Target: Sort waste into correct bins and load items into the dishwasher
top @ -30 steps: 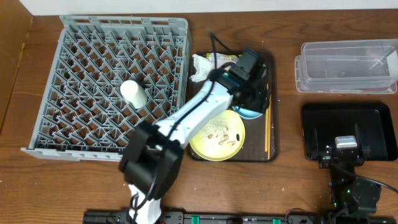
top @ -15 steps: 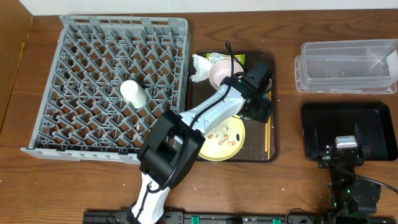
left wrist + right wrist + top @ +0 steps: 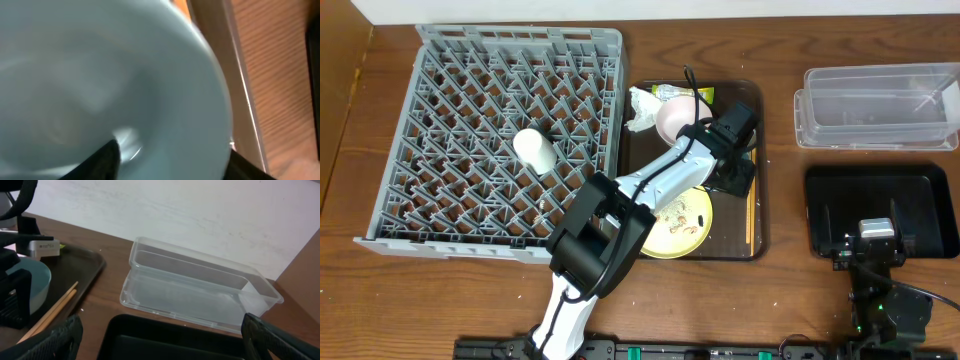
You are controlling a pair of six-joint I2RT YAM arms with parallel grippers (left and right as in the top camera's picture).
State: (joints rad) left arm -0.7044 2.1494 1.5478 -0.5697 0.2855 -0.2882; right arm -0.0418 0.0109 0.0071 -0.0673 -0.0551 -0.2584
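The light blue bowl (image 3: 125,75) fills the left wrist view. My left gripper (image 3: 172,156) is open and astride its rim, with one finger inside and the other outside. From overhead the left gripper (image 3: 730,170) covers that bowl on the brown tray. Beside it are the pinkish bowl (image 3: 672,118), a white napkin (image 3: 642,108), a yellow-green wrapper (image 3: 703,95), the yellow plate (image 3: 675,228) with crumbs (image 3: 672,213), and chopsticks (image 3: 751,205). A cream cup (image 3: 534,148) lies in the grey rack (image 3: 470,90). My right gripper (image 3: 165,345) hangs open and empty over the black bin (image 3: 880,205).
The clear tub (image 3: 878,105) stands behind the black bin at the right. The brown tray (image 3: 758,100) lies between the rack and the bins. In the right wrist view the blue bowl (image 3: 30,282) and chopsticks (image 3: 50,312) show at the left.
My left gripper moved from the tray's back toward the front and lowered over the blue bowl, uncovering the pinkish bowl. Its jaws have narrowed. The right arm stayed still.
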